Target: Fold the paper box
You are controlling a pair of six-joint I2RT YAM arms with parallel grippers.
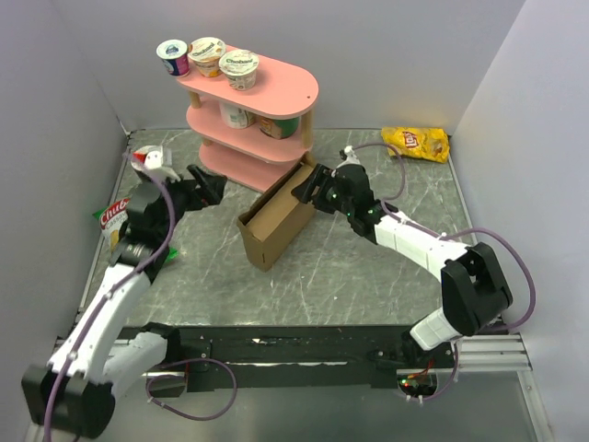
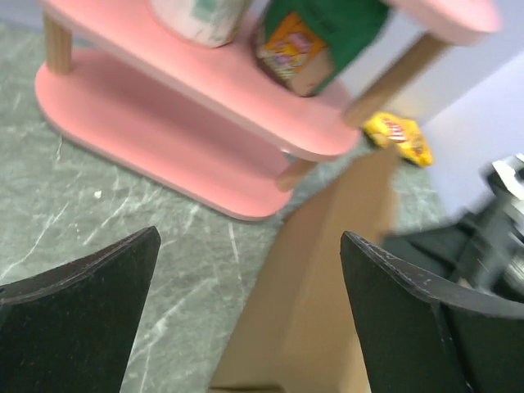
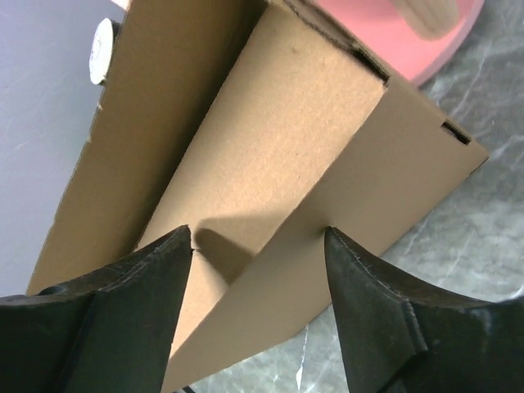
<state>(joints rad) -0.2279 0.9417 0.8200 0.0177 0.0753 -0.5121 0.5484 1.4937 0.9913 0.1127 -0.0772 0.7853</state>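
Paper box (image 1: 276,224) mid-table by the pink shelf (image 1: 253,170): walls up, top not closed; right gripper (image 1: 308,188) spread over its right long side, left gripper (image 1: 210,186) spread, nearby, empty.

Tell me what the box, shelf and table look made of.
Box: cardboard, matte brown, with creases and slots.
Shelf: pink boards, smooth painted finish, probably wood; legs look like bare wood.
Table: grey-green marble look with pale veins, possibly a printed laminate.
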